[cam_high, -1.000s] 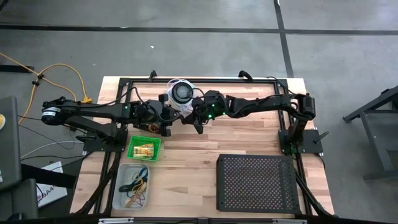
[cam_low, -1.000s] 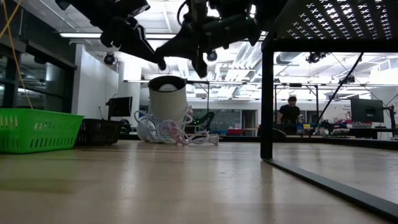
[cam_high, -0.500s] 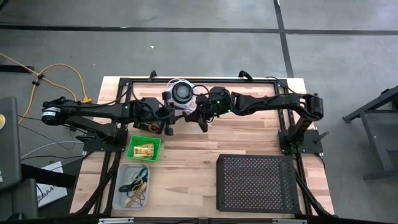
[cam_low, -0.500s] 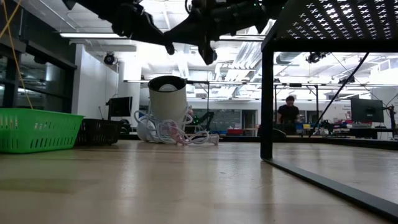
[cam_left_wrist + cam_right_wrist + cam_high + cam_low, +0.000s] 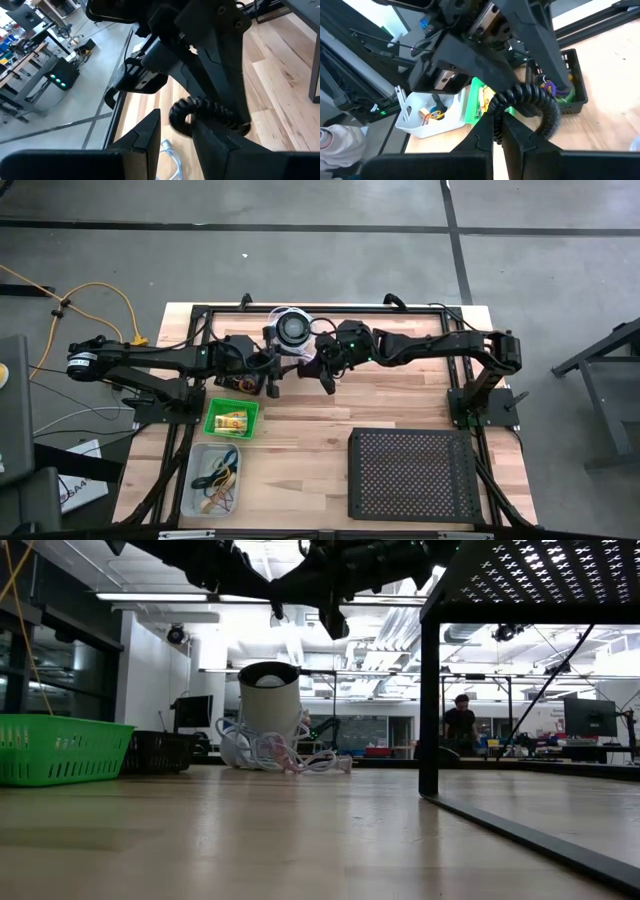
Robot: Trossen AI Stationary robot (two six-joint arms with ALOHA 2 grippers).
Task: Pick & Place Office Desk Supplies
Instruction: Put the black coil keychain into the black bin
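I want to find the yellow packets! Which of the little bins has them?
The bright green bin, between the black bin under the left arm and the whitish bin of cords and tools, which is nearest the table's front edge.

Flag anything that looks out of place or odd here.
A black coil, up in the air, runs from the right gripper, shut on one end, to the left gripper: odd, one small item between both arms. White cord lies loose around the round device at the table's back edge.
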